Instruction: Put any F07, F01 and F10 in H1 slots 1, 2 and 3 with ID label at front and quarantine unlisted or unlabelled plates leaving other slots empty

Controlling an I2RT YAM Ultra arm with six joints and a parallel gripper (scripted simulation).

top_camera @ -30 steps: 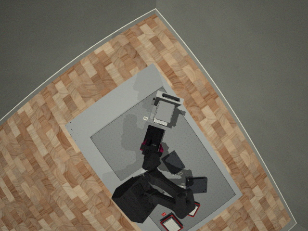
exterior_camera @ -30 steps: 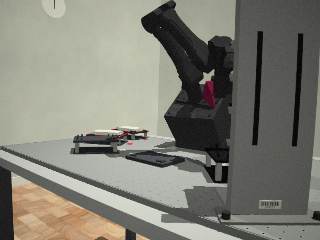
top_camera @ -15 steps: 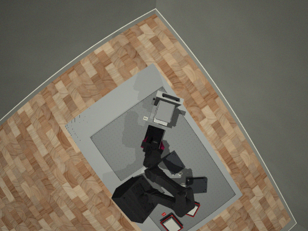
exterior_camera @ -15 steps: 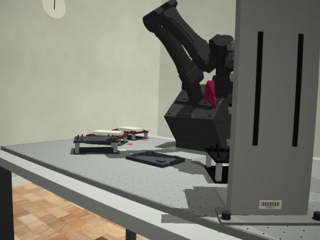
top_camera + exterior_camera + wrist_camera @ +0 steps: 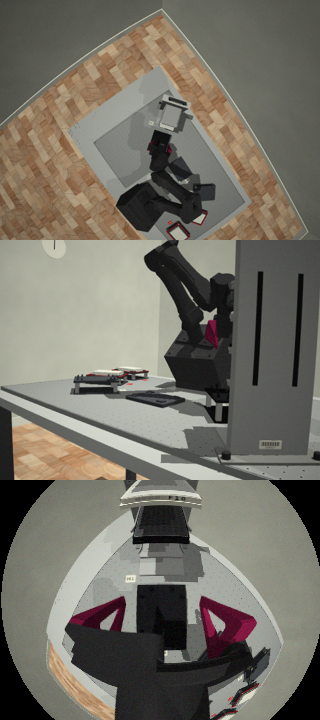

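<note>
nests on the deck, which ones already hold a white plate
The two red-edged nests beside the arm's base each hold a white plate; the plain black ones hold none.

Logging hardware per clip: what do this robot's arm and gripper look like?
One arm of chunky, matte dark-grey to black links with rounded joint housings, rising from a blocky black pedestal. The gripper has a black body and two magenta, triangular fingers with open cut-outs. No cables or markings are visible.

Matt black arm point(image 5: 180, 289); matt grey perforated metal deck point(image 5: 144, 418); wood parquet floor point(image 5: 51, 167); matt grey hotel point(image 5: 279, 343).
</note>
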